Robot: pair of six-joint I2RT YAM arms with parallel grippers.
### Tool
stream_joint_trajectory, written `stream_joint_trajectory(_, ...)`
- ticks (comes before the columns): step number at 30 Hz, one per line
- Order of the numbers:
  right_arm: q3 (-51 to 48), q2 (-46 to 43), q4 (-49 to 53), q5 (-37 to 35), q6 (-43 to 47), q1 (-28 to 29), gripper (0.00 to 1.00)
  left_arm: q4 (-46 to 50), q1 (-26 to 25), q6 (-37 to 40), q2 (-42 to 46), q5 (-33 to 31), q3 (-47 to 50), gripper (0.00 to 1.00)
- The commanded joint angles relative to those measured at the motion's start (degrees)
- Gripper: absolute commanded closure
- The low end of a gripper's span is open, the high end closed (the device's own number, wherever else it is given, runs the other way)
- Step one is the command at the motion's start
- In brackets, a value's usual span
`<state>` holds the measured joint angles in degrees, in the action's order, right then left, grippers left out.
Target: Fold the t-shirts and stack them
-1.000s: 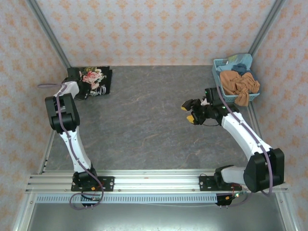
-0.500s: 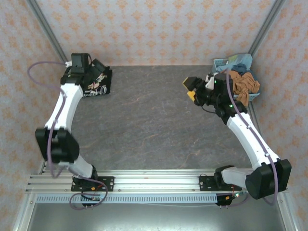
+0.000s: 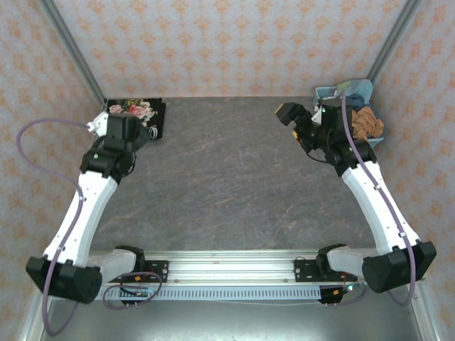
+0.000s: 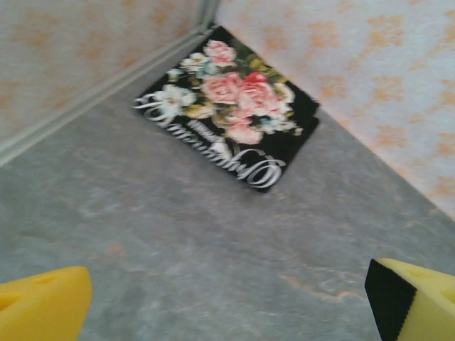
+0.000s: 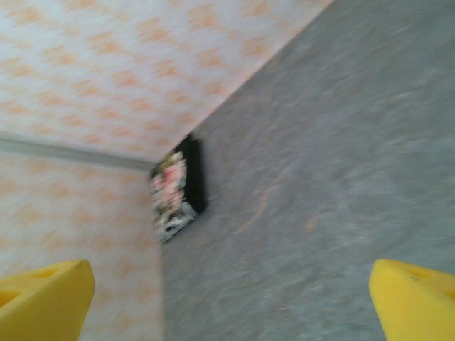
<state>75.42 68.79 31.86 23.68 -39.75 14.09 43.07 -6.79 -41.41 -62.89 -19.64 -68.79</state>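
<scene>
The grey stone-patterned table (image 3: 227, 177) is bounded on its left, far and right edges by patterned walls (image 3: 234, 42), with metal posts set in the two far corners. Its near edge is closed off by an aluminium rail (image 3: 227, 270), to which both arm bases are bolted. The broad middle of the table is left bare between the two arms, so most of the open room is found there.

The black t-shirt (image 3: 138, 114) is seen folded into a flat rectangle and laid in the far-left corner, just beside both walls. Its rose print and pale script are turned upward, as is shown in the left wrist view (image 4: 231, 106). It is also picked out, small and blurred, in the right wrist view (image 5: 178, 188).

A pale blue basket (image 3: 323, 92) is placed in the far-right corner, against the right wall. An orange-brown t-shirt (image 3: 370, 124) is bunched in it, and a bluish t-shirt (image 3: 355, 87) is heaped at its far end.

The left gripper (image 4: 227, 305) is held above bare table near the folded shirt, clear of it, with its yellow fingertips (image 4: 43, 302) spread wide and nothing between them. The right gripper (image 3: 293, 122) is raised just beside the basket, likewise spread wide and empty (image 5: 227, 302).
</scene>
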Motion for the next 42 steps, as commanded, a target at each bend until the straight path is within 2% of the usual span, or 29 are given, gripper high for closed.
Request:
stream_joint_trajectory(1,2.62,-2.63,17.99,-27.0,5.7,-0.29,0.01,-3.36,-0.11,6.5,10.4,-12.86,8.97,0.0)
stream_joint_trajectory(3,-3.4,-4.89,17.2,-41.53,8.38,-0.38,0.01,-15.11,-0.22,18.25,15.74,-14.3,19.87,0.0)
stream_joint_trajectory(5,-13.33,-9.15,6.64,-44.88,17.22,-0.46,0.01,-22.2,-0.14,24.36,17.59,-15.41,28.12,0.0)
stream_joint_trajectory(7,-25.01,-14.05,-6.24,-46.42,25.84,-0.47,0.01,-31.19,-0.04,30.11,17.36,-10.84,35.19,0.0)
stream_joint_trajectory(9,-36.36,-18.4,-19.53,-49.95,30.9,-0.46,0.01,-38.69,0.05,29.76,15.0,-8.46,40.61,0.0)
stream_joint_trajectory(12,-45.53,-18.54,-31.29,-53.24,36.76,-0.7,0.01,-46.2,0.75,30.11,6.61,-7.1,42.42,0.0)
stream_joint_trajectory(16,-47.72,-9.87,-37.39,-48.87,38.02,-3.24,0.01,-53.68,2.26,29.27,-7.73,-2.98,38.9,0.0)
stream_joint_trajectory(18,-49.34,-5.06,-44.15,-47.41,37.74,-4.75,0.01,-56.82,2.71,28.79,-13.66,-2.75,37.09,0.0)
stream_joint_trajectory(20,-49.87,-0.2,-48.98,-45.76,36.65,-6.8,0.01,-58.16,3.73,28.97,-17.58,-0.83,34.82,0.0)
stream_joint_trajectory(24,-47.26,8.08,-53.36,-41.47,38.6,-9.88,0.01,-59.65,5.79,34.48,-23.59,4.46,30.15,0.0)
stream_joint_trajectory(27,-46.15,11.54,-59.22,-36.97,38.45,-12.3,0.01,-60.06,9.92,32.84,-25.21,10.74,29.11,0.0)
stream_joint_trajectory(29,-46.14,13.81,-63.13,-34.57,36.64,-14.01,0.01,-61.14,10.64,32.88,-24.43,13.01,30.16,0.0)
stream_joint_trajectory(32,-45.33,15.4,-62.59,-32.74,37.05,-14.35,0.01,-69.18,10.65,33.28,-19.91,13.62,36.91,0.0)
stream_joint_trajectory(34,-47.01,14.94,-65.22,-30.47,38.16,-14.26,0.01,-79.57,10.46,33.62,-15.97,13.49,44.62,0.0)
stream_joint_trajectory(36,-50.8,13.57,-70.91,-29.41,38.39,-14.34,0.01,-85.24,10.24,32.23,-12.61,9.91,49.99,0.0)
stream_joint_trajectory(39,-55.88,13.63,-79.75,-30.45,37.91,-14.35,0.01,-84.52,9.66,33.02,-12.61,9.9,49.47,0.0)
stream_joint_trajectory(42,-56.06,17.61,-84.19,-29.98,38.02,-14.35,0.01,-79.69,7.77,35.99,-14.51,11.52,45.42,0.0)
